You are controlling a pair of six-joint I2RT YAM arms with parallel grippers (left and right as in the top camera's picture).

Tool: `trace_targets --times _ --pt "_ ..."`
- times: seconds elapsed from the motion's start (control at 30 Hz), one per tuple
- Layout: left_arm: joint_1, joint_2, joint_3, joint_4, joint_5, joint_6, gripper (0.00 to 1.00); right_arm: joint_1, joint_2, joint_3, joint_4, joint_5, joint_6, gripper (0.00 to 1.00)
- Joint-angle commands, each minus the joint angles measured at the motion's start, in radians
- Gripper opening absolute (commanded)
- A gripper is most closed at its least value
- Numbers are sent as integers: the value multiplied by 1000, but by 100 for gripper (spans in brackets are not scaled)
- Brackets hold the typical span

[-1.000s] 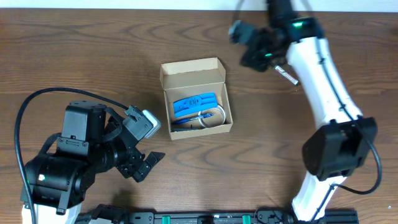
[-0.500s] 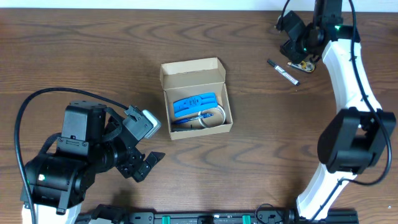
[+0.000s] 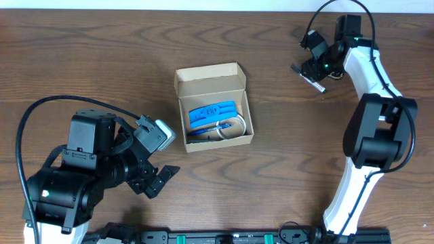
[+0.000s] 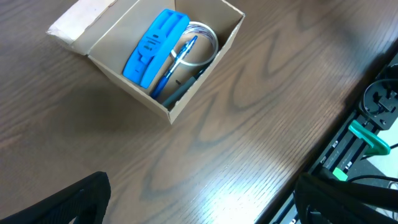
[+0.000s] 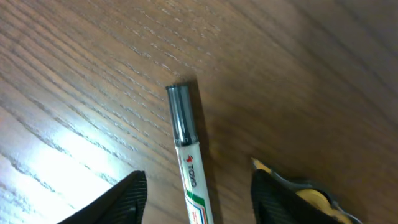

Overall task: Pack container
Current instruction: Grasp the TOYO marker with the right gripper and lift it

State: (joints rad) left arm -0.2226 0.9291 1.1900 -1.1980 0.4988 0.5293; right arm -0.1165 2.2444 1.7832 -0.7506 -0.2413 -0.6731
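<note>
- Container point(image 3: 182, 80): open tan box lying mid-table point(image 3: 102, 61) between the two arms. Mouth faces up, and the flap lid point(image 3: 209, 76) stands on the far side.
- Its long axis runs across the table, slightly skewed. Inside are a blue packet point(image 3: 211, 112), pens point(image 4: 176, 66) and a pale looped cord point(image 4: 213, 36).
- Right claw point(image 3: 314, 66): at the far right of the table, low over a marker point(image 5: 189, 155). Fingers are apart, one on either side of the barrel, and nothing is clamped.
- Marker: flat on the wood, grey cap pointing away from the wrist. The barrel lies in line with the gap, so closing should pinch it across. From overhead it lies on a diagonal.
- Key relation: the container sits to the right claw's left and nearer the arm bases, well apart. Any carry must run that way, likely with a wrist turn so the marker lies alongside the packet.
- Left claw point(image 3: 159, 179): fingers apart, empty, near the container's near-left corner. It is the nearer arm to the box but far from the marker.
</note>
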Motion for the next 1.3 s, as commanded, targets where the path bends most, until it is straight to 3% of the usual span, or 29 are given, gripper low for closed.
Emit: trace_targets --times 0.0,0.7,1.07,1.27 --pt "6 -2 27 -2 15 17 95 -1 34 -5 4 -44 14 60" --pt "6 -2 27 -2 15 17 95 -2 108 -5 21 -44 30 69" --pt "6 -2 27 -2 15 17 95 -2 109 -5 21 -35 34 33" --pt "6 -2 27 -3 15 17 95 0 109 -5 18 -35 52 20"
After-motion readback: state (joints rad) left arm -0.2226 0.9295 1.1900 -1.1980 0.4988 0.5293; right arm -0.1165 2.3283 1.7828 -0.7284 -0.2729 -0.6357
